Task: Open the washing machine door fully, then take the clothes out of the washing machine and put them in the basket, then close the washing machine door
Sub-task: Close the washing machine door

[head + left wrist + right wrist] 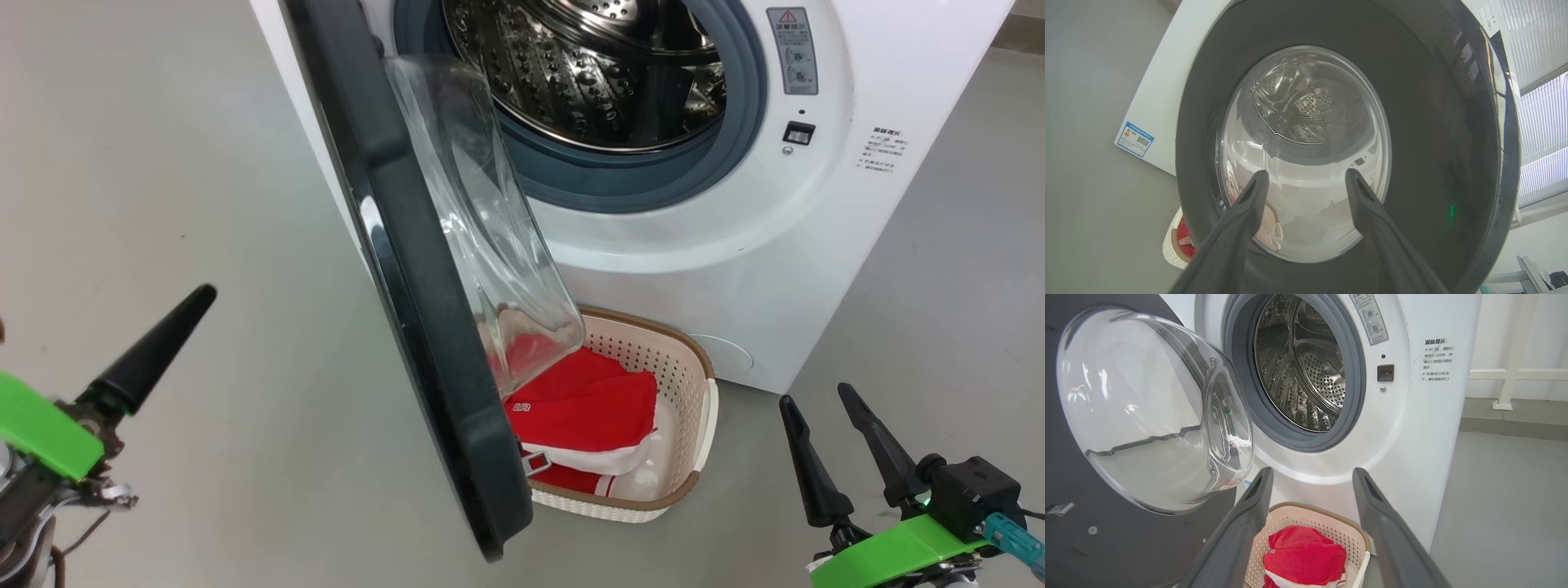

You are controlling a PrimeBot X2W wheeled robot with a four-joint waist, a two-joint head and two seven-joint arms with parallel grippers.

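The washing machine (735, 269) stands with its door (424, 310) swung out, edge-on to me, glass bowl facing the steel drum (596, 65). No clothing shows in the part of the drum I can see. The red clothes (588, 400) lie in the cream basket (694, 359) on the floor under the opening. My left gripper (1306, 175) is open, fingers aimed at the door's (1433, 122) outer face, not touching it. My right gripper (841, 400) is open and empty, right of the basket. In the right wrist view the right gripper (1312, 473) frames the basket (1355, 535) and clothes (1302, 555).
Bare grey floor surrounds the machine. A blue sticker (1135, 139) sits on the machine's white side. A white rail and post (1506, 375) stand behind the machine to the right. Window blinds (1543, 122) show past the door's edge.
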